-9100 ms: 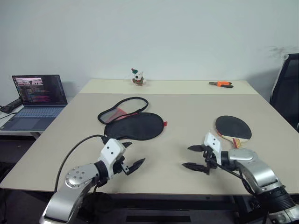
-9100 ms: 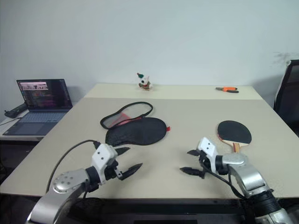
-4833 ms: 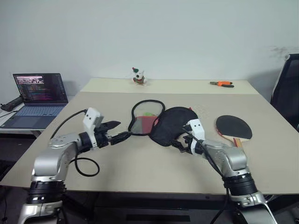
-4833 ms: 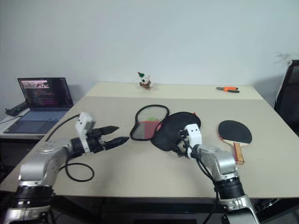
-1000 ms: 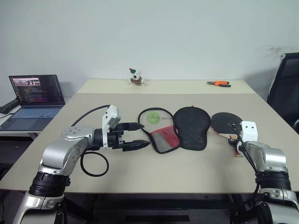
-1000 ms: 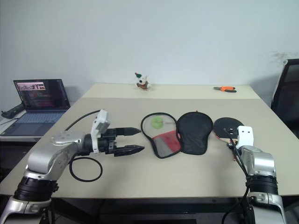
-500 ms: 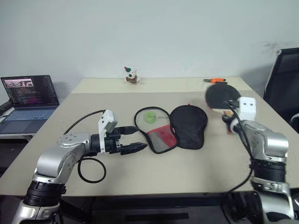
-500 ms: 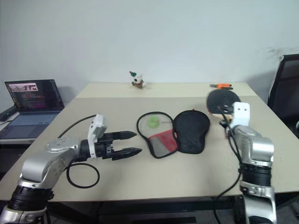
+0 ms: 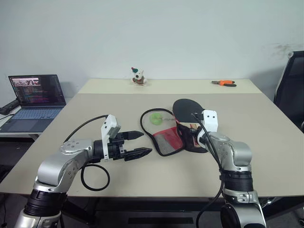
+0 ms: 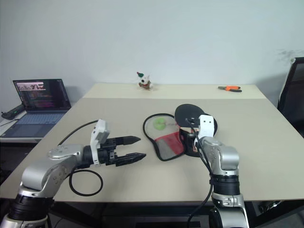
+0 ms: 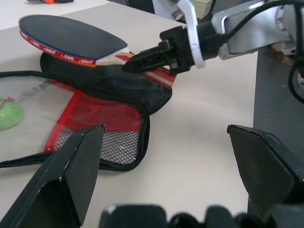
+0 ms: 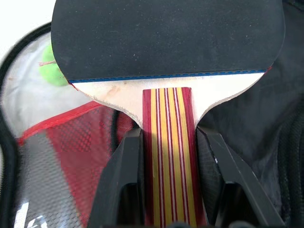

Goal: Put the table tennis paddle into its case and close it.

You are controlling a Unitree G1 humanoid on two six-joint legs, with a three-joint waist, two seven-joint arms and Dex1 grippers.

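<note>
The case (image 9: 164, 138) lies unzipped and spread flat mid-table, its red mesh half (image 11: 102, 118) on the left and its black half (image 12: 266, 137) on the right. A small green ball (image 9: 154, 118) rests inside the left half. My right gripper (image 9: 194, 134) is shut on the striped wooden handle (image 12: 167, 142) of the table tennis paddle (image 9: 186, 108). The paddle's black blade (image 12: 166, 38) hovers nearly level just above the case's black half. My left gripper (image 9: 145, 142) is open and empty, pointing at the case from its left, a short way off.
A laptop (image 9: 35, 95) stands on a side table at far left. A small toy figure (image 9: 138, 77) and orange-handled pliers (image 9: 224, 84) sit near the table's far edge. A black chair (image 9: 295, 85) is at right. A black cable loop (image 9: 95, 173) hangs by my left arm.
My right gripper lifted the paddle off the table's right side and carried it left, over the open case. The left gripper stayed open, about where it was.
</note>
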